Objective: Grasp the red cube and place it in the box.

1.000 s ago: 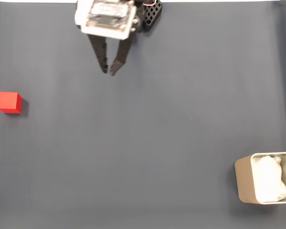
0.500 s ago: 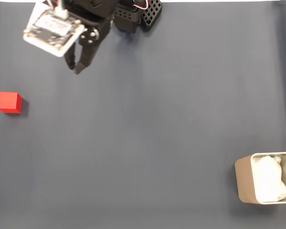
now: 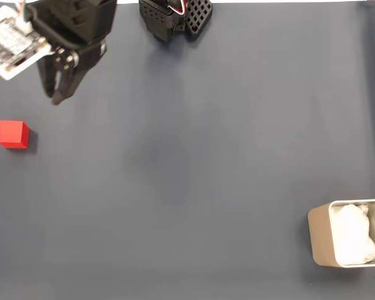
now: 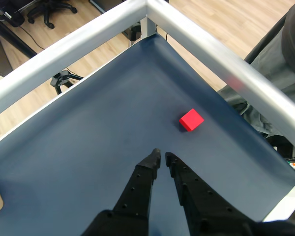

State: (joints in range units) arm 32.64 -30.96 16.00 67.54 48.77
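Red cube (image 3: 13,134): alone on tabletop (image 3: 187,162), far left, below end effector (image 3: 56,95).
End effector: nearly closed, empty.
Box (image 3: 347,233): far lower right.
Advice: spread fingers, centre over cube, then descend.

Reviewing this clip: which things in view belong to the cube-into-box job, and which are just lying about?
Belongs to the job:
- red cube, alone on the mat
- box, white lining inside
- hand, nearly closed, holding nothing

Just lying about:
- dark blue mat
- metal frame rail
- office chair base on the floor
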